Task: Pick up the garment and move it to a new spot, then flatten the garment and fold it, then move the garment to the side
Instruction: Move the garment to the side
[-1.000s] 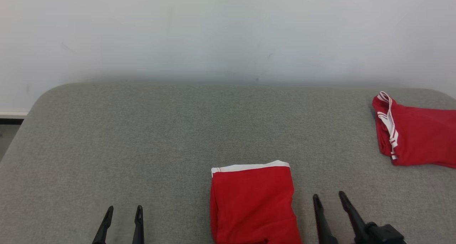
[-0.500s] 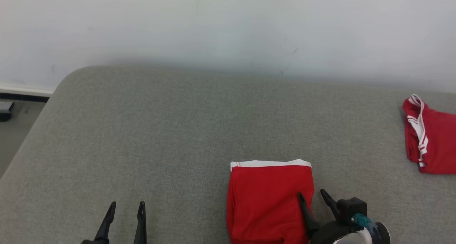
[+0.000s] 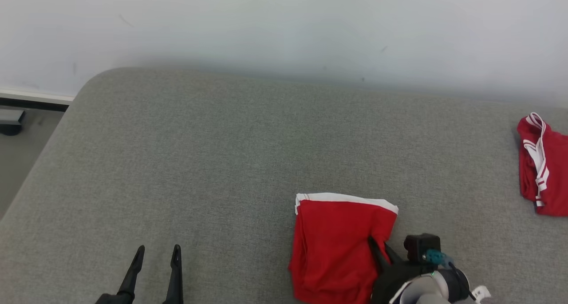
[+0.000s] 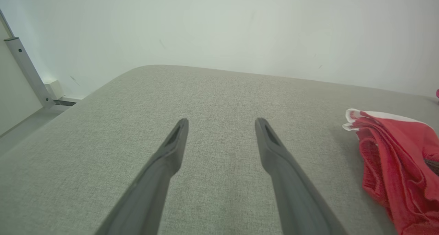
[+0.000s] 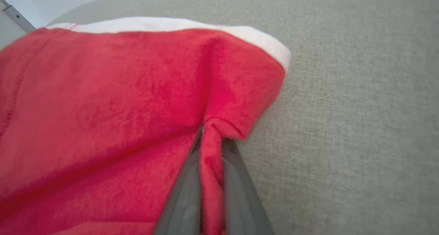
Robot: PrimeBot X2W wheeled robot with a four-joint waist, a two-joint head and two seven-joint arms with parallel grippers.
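The garment (image 3: 335, 242), red with a white band along its far edge, lies folded near the front of the grey cushion (image 3: 230, 153). My right gripper (image 3: 378, 250) is shut on its right edge. The right wrist view shows a pinch of red cloth (image 5: 211, 149) squeezed between the two grey fingers, with the garment (image 5: 103, 101) spreading to the left. My left gripper (image 3: 154, 254) hovers open over bare cushion at the lower left, well apart from the garment. In the left wrist view its fingers (image 4: 171, 152) stand wide, with the garment (image 4: 398, 159) at the right edge.
A second red garment with white stripes (image 3: 543, 166) lies folded at the cushion's far right. A pale wall (image 3: 284, 24) stands behind. The cushion's left edge drops to the floor (image 3: 17, 140), where a dark object (image 3: 9, 122) sits.
My right gripper has swung in from the right and shut on the garment's right edge, rumpling it. The camera has shifted, so the scene sits further right. The left gripper stays open.
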